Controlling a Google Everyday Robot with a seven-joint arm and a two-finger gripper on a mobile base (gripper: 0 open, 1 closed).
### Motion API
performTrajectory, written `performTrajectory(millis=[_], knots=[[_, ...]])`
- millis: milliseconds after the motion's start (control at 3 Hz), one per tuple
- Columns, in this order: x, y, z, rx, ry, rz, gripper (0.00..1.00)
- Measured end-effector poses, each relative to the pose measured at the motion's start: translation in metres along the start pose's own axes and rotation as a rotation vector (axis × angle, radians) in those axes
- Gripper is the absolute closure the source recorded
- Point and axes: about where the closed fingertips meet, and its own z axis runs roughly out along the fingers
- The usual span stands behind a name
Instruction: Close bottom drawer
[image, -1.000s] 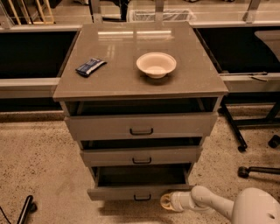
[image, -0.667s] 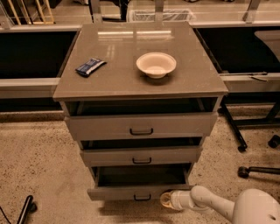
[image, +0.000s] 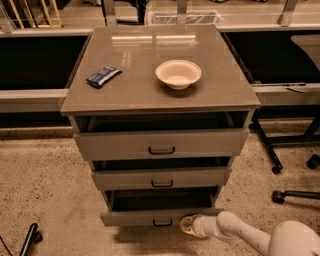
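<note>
**Gripper Seen at Front of Lowest Drawer**

The gripper (image: 188, 225) is seen low against the front of the bottom drawer (image: 131, 218), just right of its small dark handle (image: 162, 222). Whether it is open or closed cannot be made out. The drawer is shown pulled out, the lowest of three. The white arm (image: 235, 231) is cut off at the lower right edge. A bowl (image: 178, 74) and a dark packet (image: 103, 76) are seen apart on the cabinet (image: 150, 100).
</note>
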Motion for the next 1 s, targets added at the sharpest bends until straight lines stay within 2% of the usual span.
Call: performTrajectory(millis=[667,1000], knots=[[-0.010,-0.002,-0.023,0.057,-0.097,-0.013,0.00],[-0.007,0.000,-0.026,0.055,-0.109,-0.003,0.00]])
